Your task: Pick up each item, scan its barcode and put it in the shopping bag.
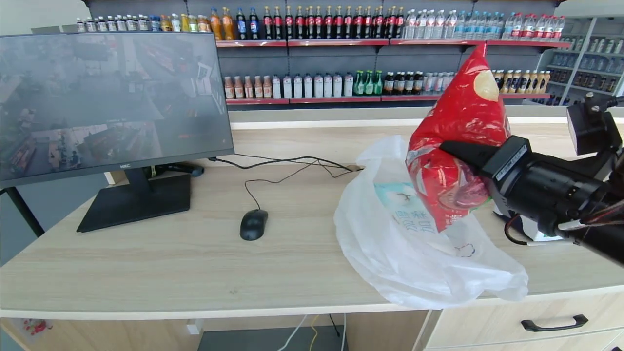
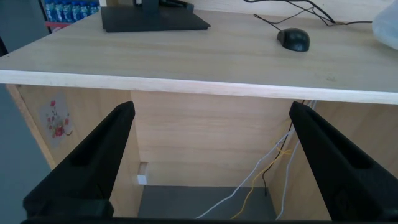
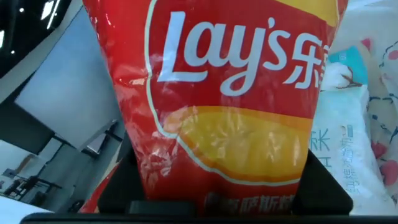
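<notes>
A red bag of crisps (image 1: 458,141) hangs upright in the air above the white plastic shopping bag (image 1: 414,243), which lies on the wooden counter at the right. My right gripper (image 1: 456,163) is shut on the crisp bag's lower half; the red bag (image 3: 230,106) sits between its black fingers (image 3: 326,186). A pale blue and white pack (image 1: 407,207) lies inside the shopping bag, also seen as the blue and white pack (image 3: 348,124) behind the crisps. My left gripper (image 2: 208,162) is open and holds nothing, low in front of the counter's front edge (image 2: 199,87).
A monitor (image 1: 109,102) on a black stand occupies the counter's left. A black mouse (image 1: 253,224) with its cable lies mid-counter. Shelves of bottles (image 1: 341,53) line the far wall. A drawer handle (image 1: 553,324) sits below the counter at right.
</notes>
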